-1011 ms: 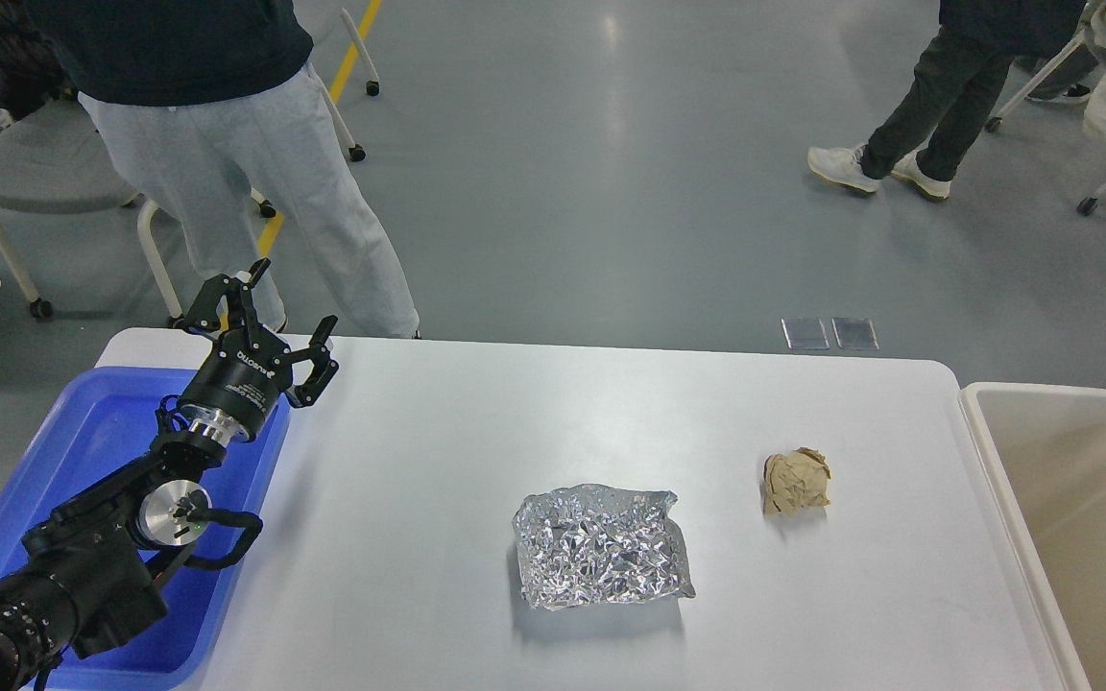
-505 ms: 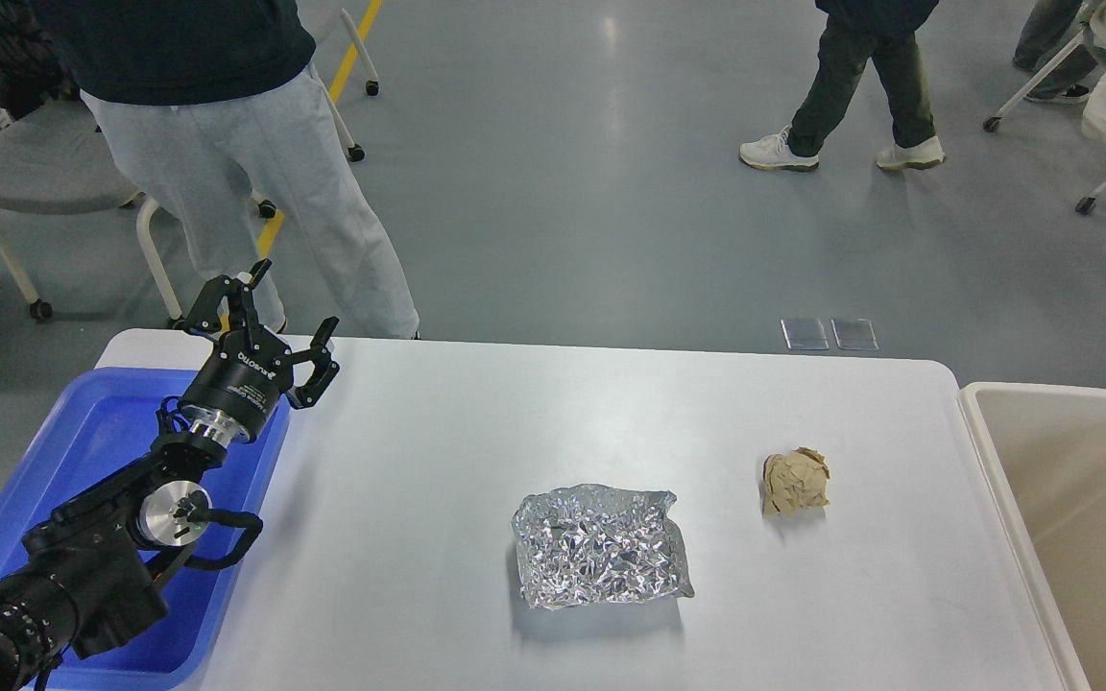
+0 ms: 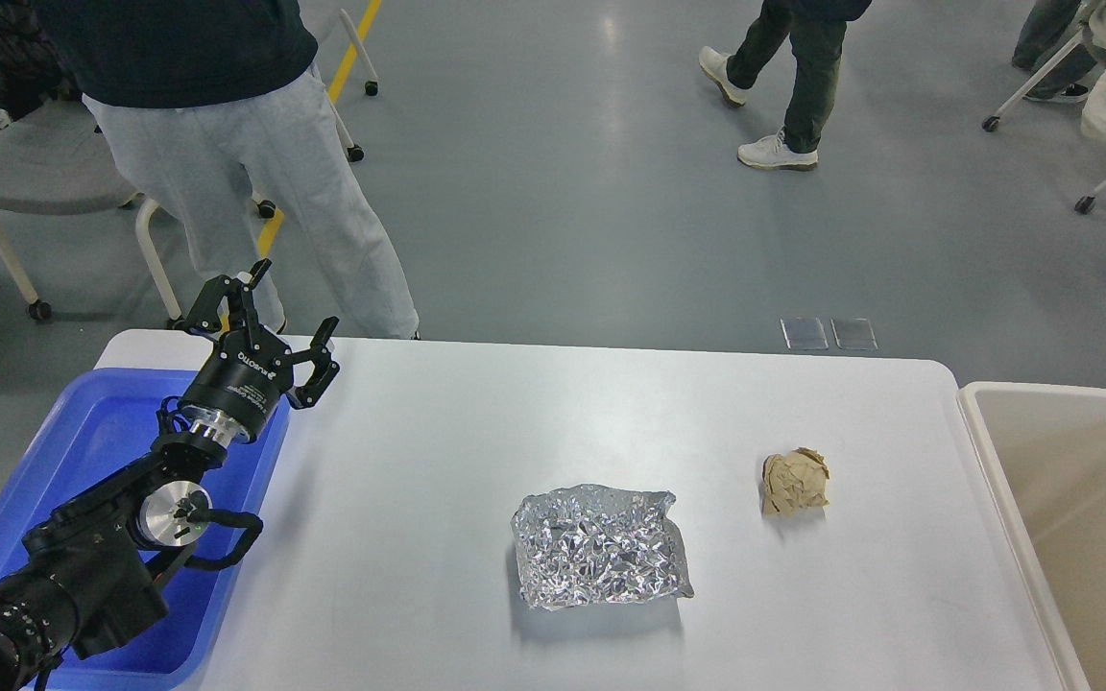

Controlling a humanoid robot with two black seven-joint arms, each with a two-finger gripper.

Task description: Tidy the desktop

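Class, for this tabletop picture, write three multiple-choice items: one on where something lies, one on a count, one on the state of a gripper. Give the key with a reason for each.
1. Where does the paper ball lie relative to the foil?
A. To its right, apart from it
B. On top of it
C. Inside the blue tray

2. How many loose items lie on the desktop?
A. One
B. Two
C. Four

3. What is the state of the left gripper?
A. Shut on the foil
B. Shut on nothing
C. Open, holding nothing

Key:
1 A: bare white surface shows between the ball and the foil.
2 B: only the foil and the paper ball lie there.
3 C: its fingers are spread above the far end of the blue tray, with nothing between them.
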